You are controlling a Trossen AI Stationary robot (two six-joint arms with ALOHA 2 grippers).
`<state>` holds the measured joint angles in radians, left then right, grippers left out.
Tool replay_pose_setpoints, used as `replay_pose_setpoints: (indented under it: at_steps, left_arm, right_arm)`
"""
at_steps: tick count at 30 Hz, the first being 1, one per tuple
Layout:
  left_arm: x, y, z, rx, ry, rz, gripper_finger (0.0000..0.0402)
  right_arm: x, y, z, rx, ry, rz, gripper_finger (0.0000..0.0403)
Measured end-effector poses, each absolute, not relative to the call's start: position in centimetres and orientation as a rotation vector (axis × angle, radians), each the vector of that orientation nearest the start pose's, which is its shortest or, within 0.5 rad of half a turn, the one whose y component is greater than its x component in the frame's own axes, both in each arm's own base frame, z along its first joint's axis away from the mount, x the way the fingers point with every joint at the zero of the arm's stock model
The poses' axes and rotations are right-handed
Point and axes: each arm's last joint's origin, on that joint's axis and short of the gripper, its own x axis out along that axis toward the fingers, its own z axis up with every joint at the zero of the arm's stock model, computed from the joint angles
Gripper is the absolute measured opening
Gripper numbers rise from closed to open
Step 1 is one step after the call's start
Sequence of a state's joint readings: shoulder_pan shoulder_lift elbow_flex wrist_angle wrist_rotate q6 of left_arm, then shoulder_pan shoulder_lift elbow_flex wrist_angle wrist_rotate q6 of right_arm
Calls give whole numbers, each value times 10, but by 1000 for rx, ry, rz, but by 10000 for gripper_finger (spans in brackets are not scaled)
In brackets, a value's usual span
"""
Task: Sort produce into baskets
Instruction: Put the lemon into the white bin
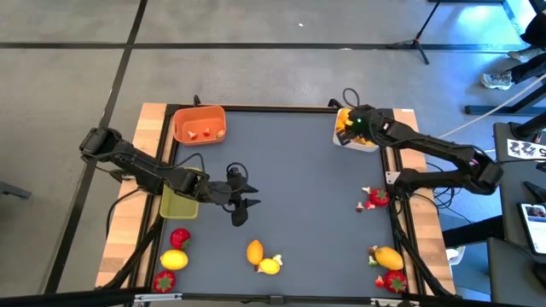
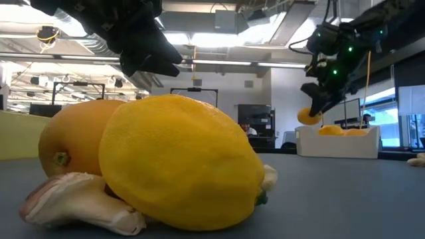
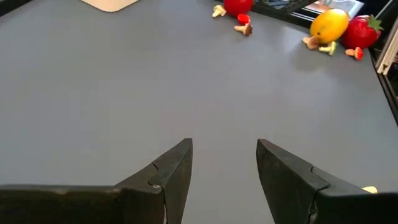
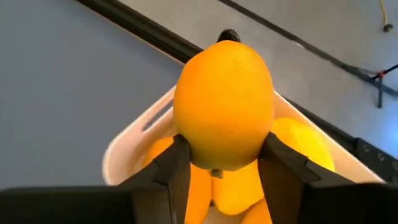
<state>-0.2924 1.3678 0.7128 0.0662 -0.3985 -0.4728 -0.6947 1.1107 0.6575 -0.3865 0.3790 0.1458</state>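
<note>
My right gripper is at the table's far right, shut on an orange citrus fruit just above the white basket. That basket holds other yellow and orange fruits. The low view shows the fruit hanging over the white basket. My left gripper is open over bare table at mid-left, close to the yellow-green basket. The orange basket stands at the far left with small bits inside. My right gripper pinches the orange fruit between its two fingers, on the fruit's two opposite sides. The fingers slant downward from the table's right side. The fruit is lifted clear, over the white basket's open top.
Loose produce lies along the near edge: a strawberry, a lemon, an orange and a lemon. More lies at the near right, a yellow fruit and red pieces. The table's middle is bare.
</note>
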Motion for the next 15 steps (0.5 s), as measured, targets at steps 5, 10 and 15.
replay_pose_setpoints:
  at_steps: [5, 10, 15]
  left_arm:
    - [268, -69, 208, -262, 515, 230, 173]
    - [268, -69, 208, -285, 510, 235, 173]
    - [268, -69, 208, -288, 510, 236, 173]
  right_arm:
    - [152, -154, 203, 309, 746, -1052, 177]
    - [154, -160, 191, 311, 798, -1049, 190]
    - [158, -164, 185, 309, 807, -1058, 205]
